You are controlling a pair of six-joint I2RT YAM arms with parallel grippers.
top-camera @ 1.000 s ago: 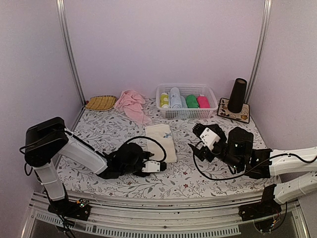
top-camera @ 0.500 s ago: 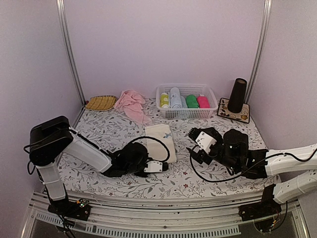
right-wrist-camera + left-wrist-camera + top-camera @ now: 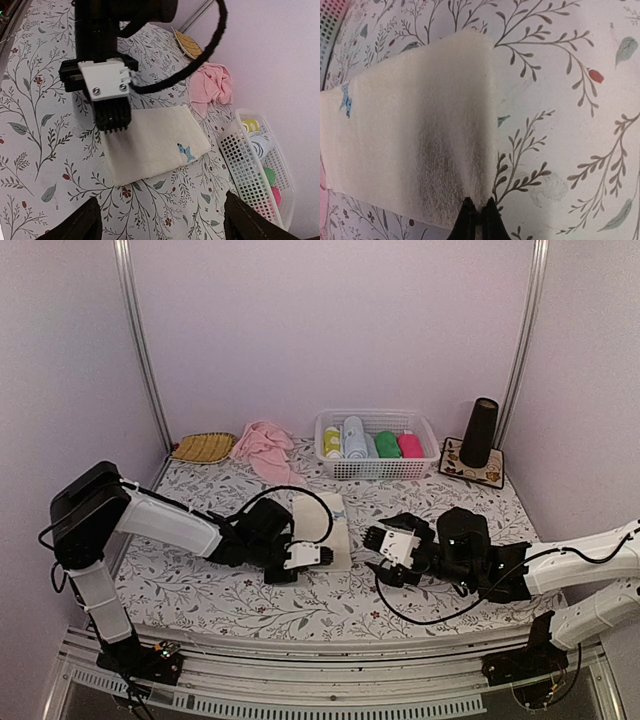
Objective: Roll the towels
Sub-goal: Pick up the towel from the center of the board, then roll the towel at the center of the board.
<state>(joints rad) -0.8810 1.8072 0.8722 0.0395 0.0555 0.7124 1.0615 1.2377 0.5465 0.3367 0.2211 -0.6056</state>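
Note:
A cream towel [image 3: 326,517] with a small blue print lies flat in the middle of the flowered tablecloth. My left gripper [image 3: 318,557] sits low at its near edge, jaws shut on that edge; in the left wrist view the fingertips [image 3: 468,216] pinch the cream towel [image 3: 410,130] near its right corner. To the right of the towel, my right gripper [image 3: 383,556] stands open and holds nothing. The right wrist view shows the cream towel [image 3: 155,137], the left gripper [image 3: 114,127] on it, and the right gripper [image 3: 161,222] wide apart. A crumpled pink towel [image 3: 262,449] lies at the back left.
A white basket [image 3: 380,469] holding several coloured towel rolls stands at the back centre, and its basket wall [image 3: 250,172] is well behind my right gripper. A woven yellow mat [image 3: 203,447] lies back left. A black cup [image 3: 481,430] stands on a coaster back right.
My left gripper has closed on the cream towel's near edge and shifted slightly back. The right arm has moved left, toward the towel, staying open.

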